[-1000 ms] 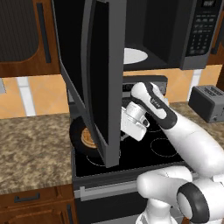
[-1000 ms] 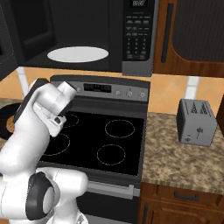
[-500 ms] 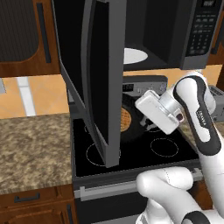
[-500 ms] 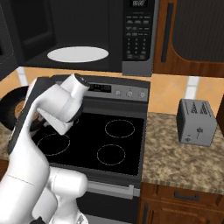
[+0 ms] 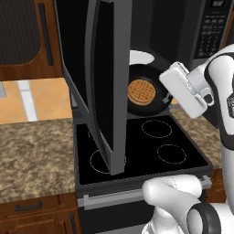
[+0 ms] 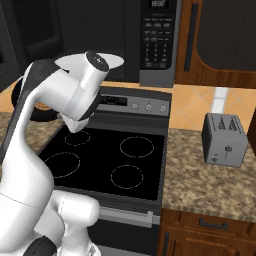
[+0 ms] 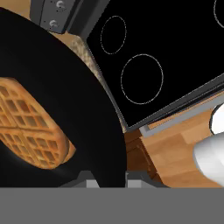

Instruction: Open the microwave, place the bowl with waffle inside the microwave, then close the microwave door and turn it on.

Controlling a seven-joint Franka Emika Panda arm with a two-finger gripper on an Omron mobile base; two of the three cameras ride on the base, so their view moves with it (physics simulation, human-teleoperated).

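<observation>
Currently we hold one shallow round black bowl (image 5: 145, 97) by its rim in narrow jaws, containing one golden-brown grid-patterned waffle (image 5: 141, 92).

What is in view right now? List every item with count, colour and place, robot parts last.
microwave: one, dark grey, mounted above the stove, keypad strip at its right.
microwave door: one, grey frame with black glass, swung wide open over the stove's left side.
turntable plate: one, white, on the microwave floor.
bowl: one, black, lifted in the air in front of the open microwave, tilted.
waffle: one, golden-brown, inside the bowl.
stove: one, black top with four burner rings, between the counters.
toaster: one, grey, on the counter right of the stove.
counter: speckled brown stone, either side of the stove.
cabinets: dark wood, above and below.
gripper: one, dark fingertips shut on the bowl's rim.
</observation>
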